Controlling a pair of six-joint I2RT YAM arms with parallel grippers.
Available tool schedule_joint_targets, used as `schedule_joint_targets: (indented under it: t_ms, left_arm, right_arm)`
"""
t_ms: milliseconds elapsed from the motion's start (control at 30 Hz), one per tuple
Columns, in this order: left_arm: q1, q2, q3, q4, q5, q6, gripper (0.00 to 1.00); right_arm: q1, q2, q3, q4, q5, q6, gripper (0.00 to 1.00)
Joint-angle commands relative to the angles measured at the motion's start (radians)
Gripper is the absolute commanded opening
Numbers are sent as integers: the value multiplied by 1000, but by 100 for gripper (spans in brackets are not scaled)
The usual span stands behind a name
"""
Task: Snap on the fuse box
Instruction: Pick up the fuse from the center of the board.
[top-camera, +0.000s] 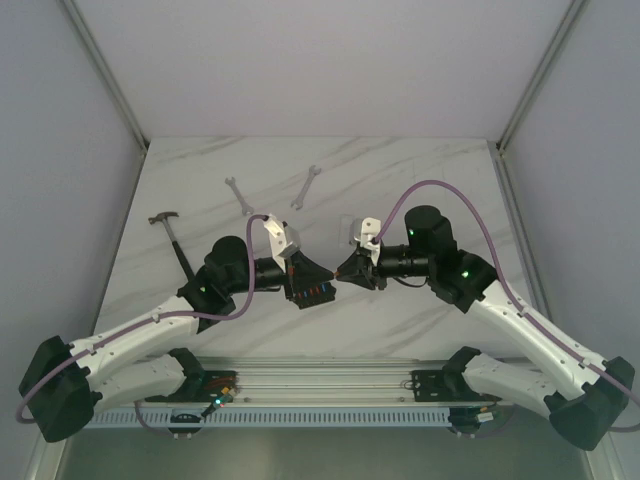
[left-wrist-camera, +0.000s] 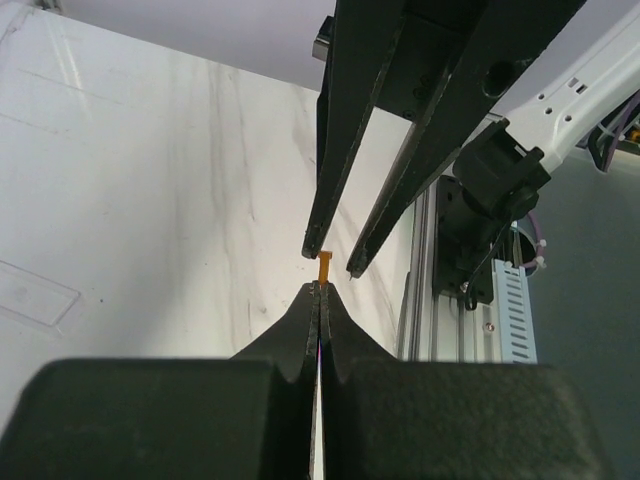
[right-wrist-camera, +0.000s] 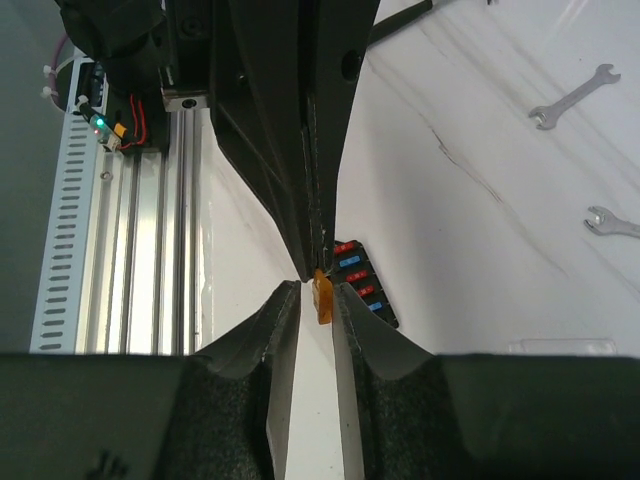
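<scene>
The fuse box, a small black box with a row of red and blue fuses, lies on the white table under both grippers, and also shows from above. My left gripper is shut on a tiny orange fuse that sticks out past its tips. Tip to tip with it, my right gripper has its jaws apart on either side of that orange fuse. The fuse lies close against one pad, with a gap to the other. Both grippers meet above the table's middle.
Two small wrenches and a hammer lie further back on the marble top. A thin clear cover rests flat on the table. The aluminium rail runs along the near edge.
</scene>
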Motion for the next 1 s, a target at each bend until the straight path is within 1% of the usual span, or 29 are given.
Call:
schedule_joint_targets:
  t_ms: [0,200,433,567,633,733,867,933,967]
  left_arm:
    - [-6,6,31,18,34,24,0]
    - [-6,4,31,20,37,24,0]
    - [-7,5,26,19,30,28,0]
    - [-7,10,20,15,1,33,0]
    - [-6,10,12,16,-51,32,0]
    - [-6,10,-7,12,-170,5,13]
    - [-4,22,-6,-46,-353,-76,29]
    - [0,20,-13,-71,-414,-123,33]
    - [2,15,-22,-81,-445,-145,37]
  right_arm:
    - [-6,12,38,5,-42,-11,25]
    - [-9,25,37,3,-51,-11,23]
    - [-19,25,34,2,-58,-12,12]
    - [-26,26,34,-3,-62,-7,0]
    - [-26,30,36,-6,-56,2,0]
    - [-26,37,42,-10,-16,45,0]
    - [-25,69,62,-19,88,156,0]
    - [-22,93,69,-20,140,220,0]
    - [-21,107,72,-20,166,251,0]
